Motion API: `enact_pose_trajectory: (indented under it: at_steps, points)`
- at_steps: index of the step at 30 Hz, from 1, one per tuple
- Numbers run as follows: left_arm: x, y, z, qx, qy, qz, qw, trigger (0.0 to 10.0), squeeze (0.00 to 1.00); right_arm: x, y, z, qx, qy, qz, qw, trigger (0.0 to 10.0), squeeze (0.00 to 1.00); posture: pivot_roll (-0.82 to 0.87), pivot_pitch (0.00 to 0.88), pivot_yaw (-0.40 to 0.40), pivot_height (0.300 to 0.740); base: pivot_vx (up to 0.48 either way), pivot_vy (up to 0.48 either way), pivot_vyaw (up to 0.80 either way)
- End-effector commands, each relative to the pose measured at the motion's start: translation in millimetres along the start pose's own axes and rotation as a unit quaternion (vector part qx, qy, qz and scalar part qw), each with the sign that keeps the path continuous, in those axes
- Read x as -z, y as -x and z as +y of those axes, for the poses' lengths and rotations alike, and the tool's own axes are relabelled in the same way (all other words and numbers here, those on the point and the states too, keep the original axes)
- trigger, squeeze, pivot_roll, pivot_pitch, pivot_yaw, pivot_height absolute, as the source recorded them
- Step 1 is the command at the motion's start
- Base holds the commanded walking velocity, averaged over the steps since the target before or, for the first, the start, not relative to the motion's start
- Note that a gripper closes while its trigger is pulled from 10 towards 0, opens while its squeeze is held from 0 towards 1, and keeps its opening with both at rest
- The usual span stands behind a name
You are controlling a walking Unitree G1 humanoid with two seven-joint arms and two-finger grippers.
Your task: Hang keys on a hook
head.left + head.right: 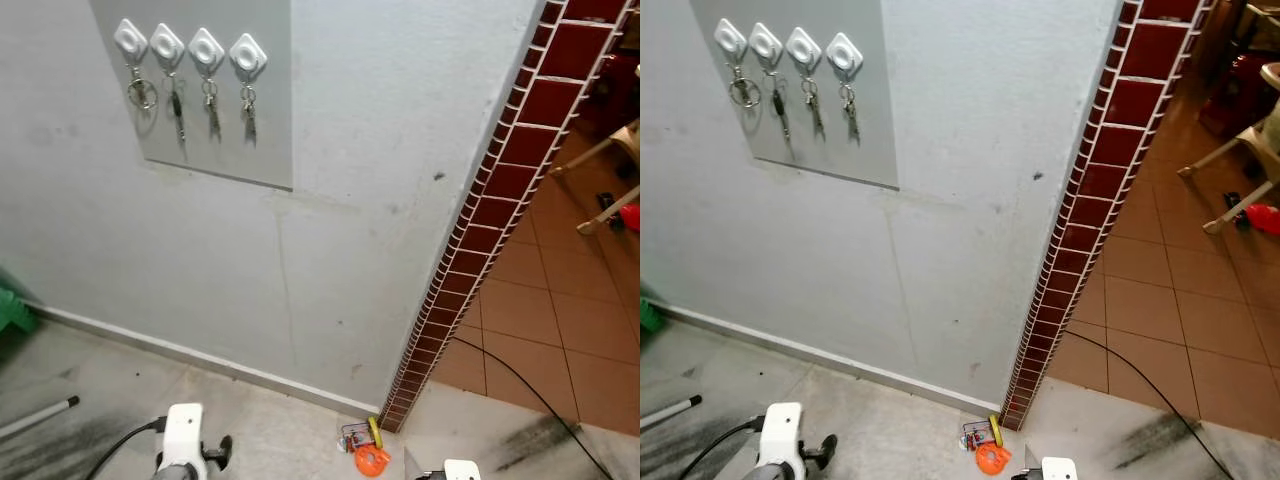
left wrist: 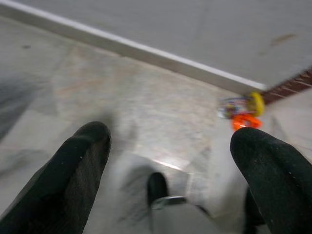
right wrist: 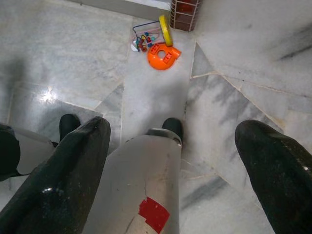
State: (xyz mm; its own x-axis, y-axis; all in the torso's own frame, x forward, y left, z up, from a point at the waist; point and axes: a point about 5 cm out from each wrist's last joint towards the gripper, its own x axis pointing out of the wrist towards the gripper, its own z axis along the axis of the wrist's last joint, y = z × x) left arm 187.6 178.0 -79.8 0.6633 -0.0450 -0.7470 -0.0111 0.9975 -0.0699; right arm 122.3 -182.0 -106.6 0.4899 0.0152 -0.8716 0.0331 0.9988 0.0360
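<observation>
White diamond hooks, four on a grey wall panel, each already carried keys, while my left gripper and right gripper hung low over marble floor, fingers spread and holding nothing, so no key appeared left to hang.

The left tool has its two black fingers wide apart over the pale marble floor. A blurry orange and yellow toy lies near the wall.
</observation>
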Motion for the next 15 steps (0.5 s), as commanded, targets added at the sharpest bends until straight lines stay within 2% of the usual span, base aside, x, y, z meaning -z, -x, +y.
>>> enact_pose_trajectory:
  at_steps: [1, 8, 13, 14, 15]
  points:
    - [2.1, 0.9, 2.7, -0.004, -0.005, 0.005, 1.0, 10.0, 0.0, 11.1, 2.1, -0.7, 0.004, -0.01, 0.021, 1.0, 10.0, 0.0, -0.02, 0.0, 0.024, 0.74, 0.0, 0.0, 0.0]
    - [2.2, 0.9, 2.6, -0.003, -0.006, 0.005, 1.0, 10.0, 0.0, 11.4, 2.3, -1.6, 0.006, -0.016, 0.022, 1.0, 10.0, 0.0, -0.02, 0.0, 0.024, 0.74, 0.0, 0.0, 0.0]
    - [3.7, 1.5, 2.4, 0.006, -0.018, 0.007, 1.0, 10.0, 0.0, 11.3, 2.3, -1.7, 0.002, -0.005, 0.023, 1.0, 10.0, 0.0, -0.03, 0.0, 0.023, 0.74, 0.0, 0.0, 0.0]
    - [3.6, 1.7, -1.1, 0.031, -0.059, 0.006, 0.998, 10.0, 0.0, 10.0, 2.1, -0.7, -0.013, 0.034, 0.022, 0.999, 10.0, 0.0, -0.03, 0.0, 0.026, 0.74, 0.0, 0.0, 0.0]
    - [3.4, 1.8, -2.7, 0.041, -0.075, 0.005, 0.996, 10.0, 0.0, 9.4, 2.1, -0.2, -0.018, 0.051, 0.022, 0.998, 10.0, 0.0, -0.03, 0.0, 0.026, 0.74, 0.0, 0.0, 0.0]
